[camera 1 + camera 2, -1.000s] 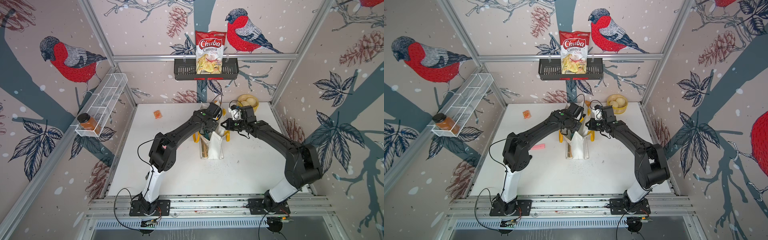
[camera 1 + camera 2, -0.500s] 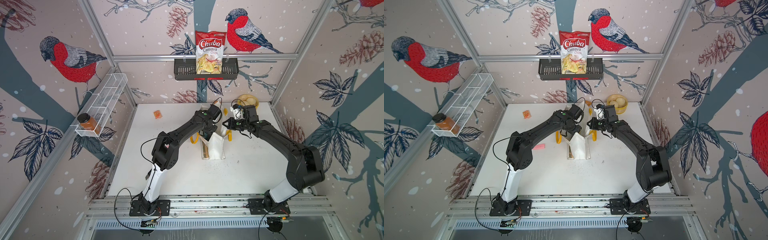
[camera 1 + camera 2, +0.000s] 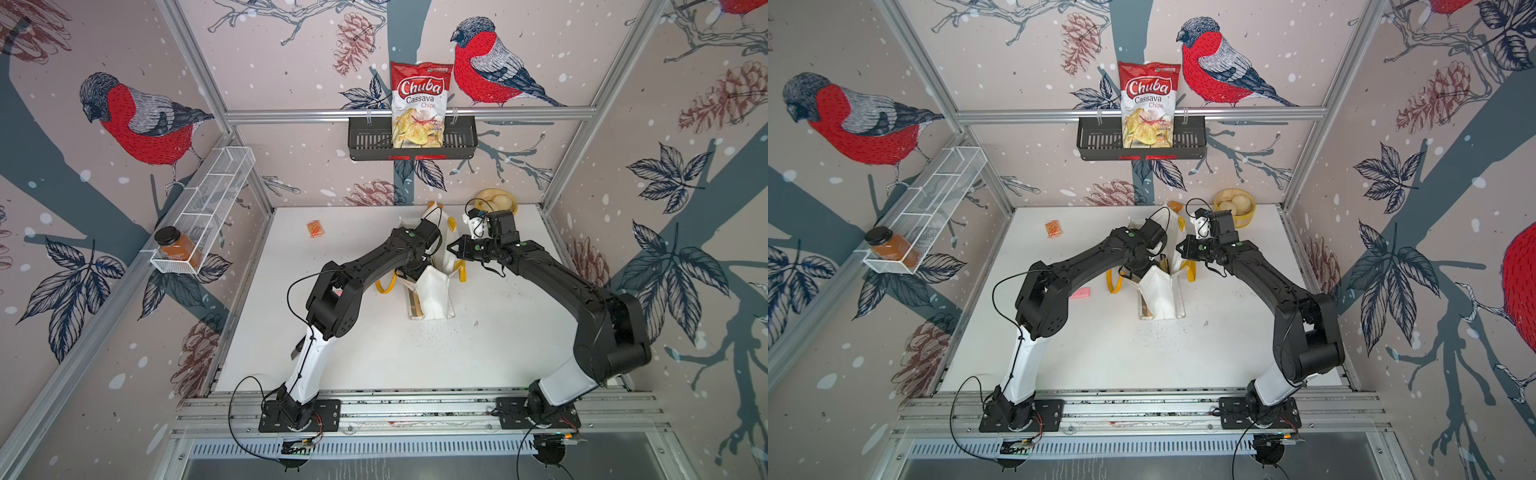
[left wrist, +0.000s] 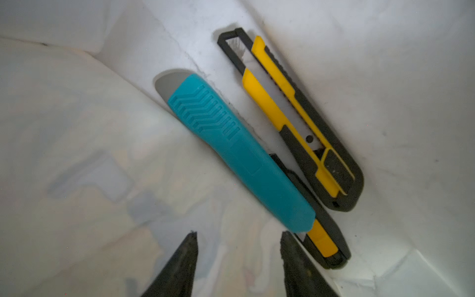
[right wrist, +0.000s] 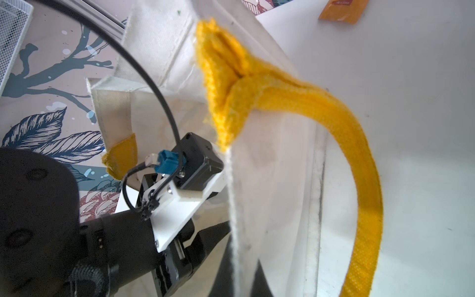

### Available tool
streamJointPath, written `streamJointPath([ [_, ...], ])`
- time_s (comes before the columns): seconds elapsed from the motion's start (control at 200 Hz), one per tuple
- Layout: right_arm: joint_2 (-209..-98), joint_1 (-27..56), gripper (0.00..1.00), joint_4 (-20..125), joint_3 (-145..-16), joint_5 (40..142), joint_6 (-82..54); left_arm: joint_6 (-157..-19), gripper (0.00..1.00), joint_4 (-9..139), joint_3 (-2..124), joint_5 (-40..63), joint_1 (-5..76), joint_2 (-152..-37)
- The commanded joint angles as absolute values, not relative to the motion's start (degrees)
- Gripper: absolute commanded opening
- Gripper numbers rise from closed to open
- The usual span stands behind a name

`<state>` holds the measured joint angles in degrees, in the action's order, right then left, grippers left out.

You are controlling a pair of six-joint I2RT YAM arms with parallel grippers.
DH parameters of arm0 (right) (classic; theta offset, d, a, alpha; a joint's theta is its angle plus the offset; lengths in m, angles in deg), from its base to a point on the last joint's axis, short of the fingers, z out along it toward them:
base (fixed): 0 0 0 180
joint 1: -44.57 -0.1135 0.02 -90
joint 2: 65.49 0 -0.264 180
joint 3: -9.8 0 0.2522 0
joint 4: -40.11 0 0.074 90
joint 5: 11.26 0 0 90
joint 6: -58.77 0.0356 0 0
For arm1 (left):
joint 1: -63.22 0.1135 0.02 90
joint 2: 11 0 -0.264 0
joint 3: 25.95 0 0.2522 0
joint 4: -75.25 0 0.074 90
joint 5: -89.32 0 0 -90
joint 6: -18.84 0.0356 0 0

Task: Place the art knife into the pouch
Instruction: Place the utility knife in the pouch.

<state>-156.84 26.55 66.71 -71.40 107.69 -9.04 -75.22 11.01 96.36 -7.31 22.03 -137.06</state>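
The white fabric pouch [image 3: 436,293] [image 3: 1163,291] with yellow loop handles [image 5: 359,180] stands in the middle of the table. My left gripper [image 4: 237,234] reaches down into its mouth, and in both top views the jaws are hidden inside. They stand open with nothing between them. Just beyond the fingertips [image 4: 289,246] a teal art knife [image 4: 239,154] lies on the pouch's inner fabric. A yellow-and-black knife [image 4: 295,123] lies beside it, and another [image 4: 323,239] shows under its near end. My right gripper [image 5: 241,270] [image 3: 453,247] is shut on the pouch's rim.
An orange packet [image 3: 314,228] lies at the back left of the table and a bamboo bowl [image 3: 496,201] at the back right. A pink eraser [image 3: 1079,293] sits left of the pouch. A chips bag [image 3: 419,104] hangs in the black basket, and a jar [image 3: 176,247] stands on the wire shelf.
The left arm's elbow has shifted slightly right while its wrist stays at the pouch's mouth. The right gripper still holds the rim in about the same place.
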Motion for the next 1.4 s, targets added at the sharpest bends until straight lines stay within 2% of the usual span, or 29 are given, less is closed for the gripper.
streamJointPath([
  [0.0,-155.6,28.4,0.0,67.8,-71.8,106.9,-10.2,-74.3,0.66,7.5,94.5,-11.0,22.1,-135.3],
  [0.26,-153.6,32.5,0.0,72.0,-74.6,105.1,-11.6,-73.4,0.82,9.1,86.5,-21.8,22.2,-127.5],
  [0.43,-153.0,33.1,0.0,72.5,-75.0,104.5,-11.7,-71.1,0.86,9.6,83.5,-21.3,22.6,-123.2],
  [0.615,-153.0,33.2,0.0,72.0,-74.4,105.1,-11.2,-70.1,0.86,9.7,82.9,-21.5,23.5,-120.4],
  [0.901,-156.6,28.1,0.0,67.3,-73.0,107.0,-9.6,-70.6,0.86,10.2,91.9,-11.7,21.4,-118.3],
  [1.066,-157.4,27.3,0.0,66.5,-72.6,107.6,-9.4,-72.0,0.86,14.0,91.9,-12.5,20.3,-115.0],
  [1.211,-157.4,27.3,0.0,66.5,-72.3,107.5,-9.5,-73.8,0.88,21.1,88.5,-14.0,20.3,-108.3],
  [1.396,-157.4,27.3,0.0,65.9,-71.8,107.7,-9.5,-75.3,0.95,32.0,76.8,-18.6,21.1,-97.3],
])
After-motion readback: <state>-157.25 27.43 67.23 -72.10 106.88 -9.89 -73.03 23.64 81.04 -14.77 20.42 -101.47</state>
